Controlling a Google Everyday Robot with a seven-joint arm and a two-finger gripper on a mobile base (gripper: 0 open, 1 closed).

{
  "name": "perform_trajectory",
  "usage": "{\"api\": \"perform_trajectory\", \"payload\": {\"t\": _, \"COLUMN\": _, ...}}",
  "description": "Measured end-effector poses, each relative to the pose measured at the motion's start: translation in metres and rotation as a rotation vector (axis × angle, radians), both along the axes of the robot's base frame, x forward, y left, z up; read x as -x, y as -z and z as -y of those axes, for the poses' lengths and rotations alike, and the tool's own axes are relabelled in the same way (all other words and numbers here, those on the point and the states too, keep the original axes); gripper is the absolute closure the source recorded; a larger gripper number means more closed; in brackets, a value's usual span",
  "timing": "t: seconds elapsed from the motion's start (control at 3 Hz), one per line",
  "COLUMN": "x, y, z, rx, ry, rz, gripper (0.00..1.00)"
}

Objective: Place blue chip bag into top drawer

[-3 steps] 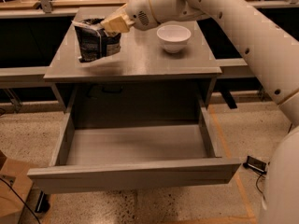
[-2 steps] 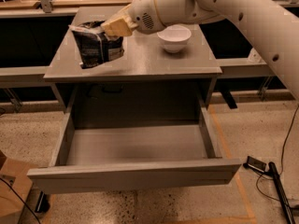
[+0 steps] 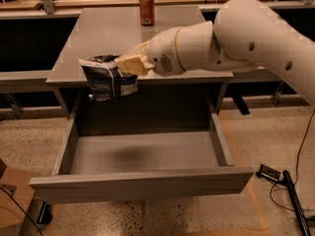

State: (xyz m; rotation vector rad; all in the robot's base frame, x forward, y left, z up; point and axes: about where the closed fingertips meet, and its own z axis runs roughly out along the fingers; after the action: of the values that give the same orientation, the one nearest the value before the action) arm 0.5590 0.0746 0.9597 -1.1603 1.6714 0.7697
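Observation:
The blue chip bag is dark navy with white lettering and hangs in the air at the table's front left edge, above the back left of the open drawer. My gripper is shut on the bag's top right part, its yellowish fingers clamped on the crinkled top. The white arm reaches in from the right. The top drawer is pulled fully out below the grey table; its grey inside holds nothing, with a faint shadow on the floor of it.
A red soda can stands at the back of the table. My arm hides the right part of the tabletop. A cardboard box sits on the floor at the lower left. Cables and a small device lie on the floor at the right.
My gripper has carried the bag from the tabletop forward and down to the table's front edge, over the drawer. The white bowl is now hidden behind my arm; the red can has come into view.

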Motion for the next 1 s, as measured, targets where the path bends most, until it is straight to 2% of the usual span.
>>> {"api": "perform_trajectory", "payload": {"t": 0.33, "x": 0.020, "y": 0.051, "z": 0.011, "rx": -0.025, "ry": 0.035, "rz": -0.096, "gripper": 1.00}}
{"api": "perform_trajectory", "payload": {"t": 0.67, "x": 0.017, "y": 0.106, "z": 0.021, "rx": -0.032, "ry": 0.065, "rz": -0.148, "gripper": 0.82}}
{"api": "perform_trajectory", "payload": {"t": 1.0, "x": -0.001, "y": 0.158, "z": 0.030, "rx": -0.037, "ry": 0.088, "rz": -0.182, "gripper": 0.59}}
